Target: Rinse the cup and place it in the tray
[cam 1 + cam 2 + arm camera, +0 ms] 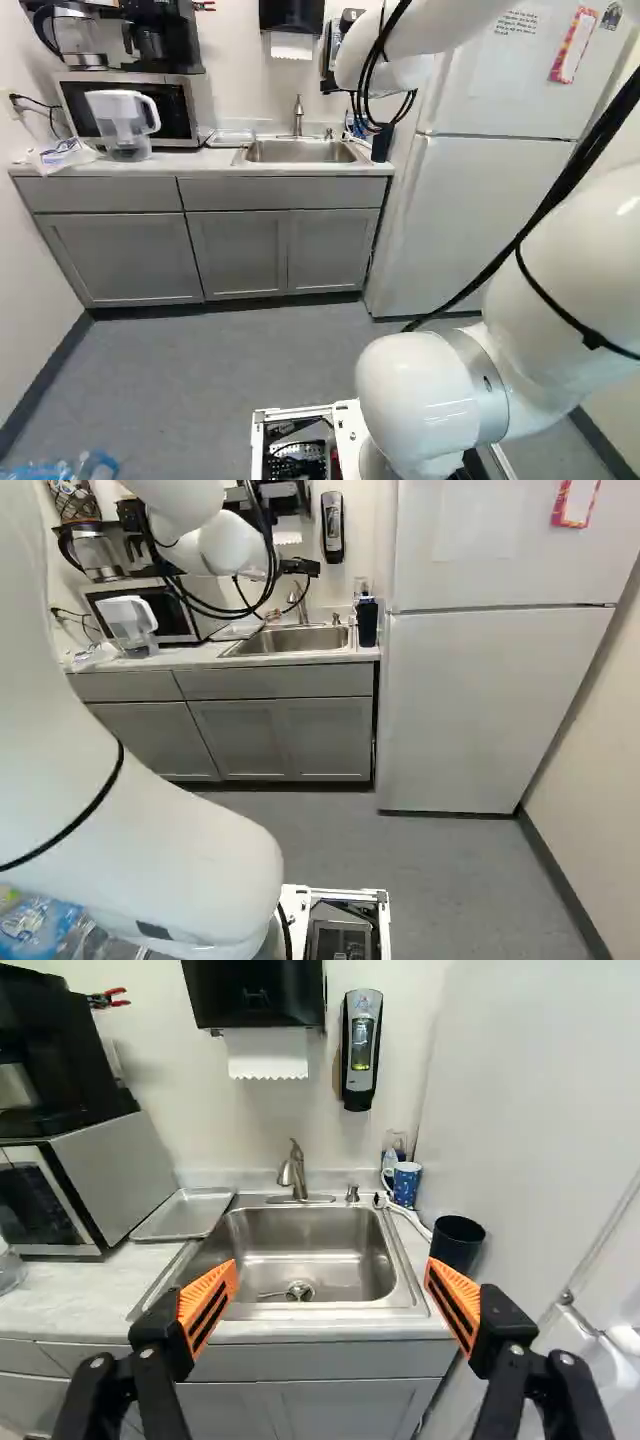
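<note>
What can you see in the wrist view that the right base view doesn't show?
Only the wrist view shows the orange pads of the open tool, the drain in the sink and the red-handled clamp by the wall.

Only the right base view shows the red-edged paper on the fridge, the base's white frame and some blue and clear plastic low down.

Both show the sink, the faucet, the soap dispenser, the black cup, and part of the microwave and fridge.
</note>
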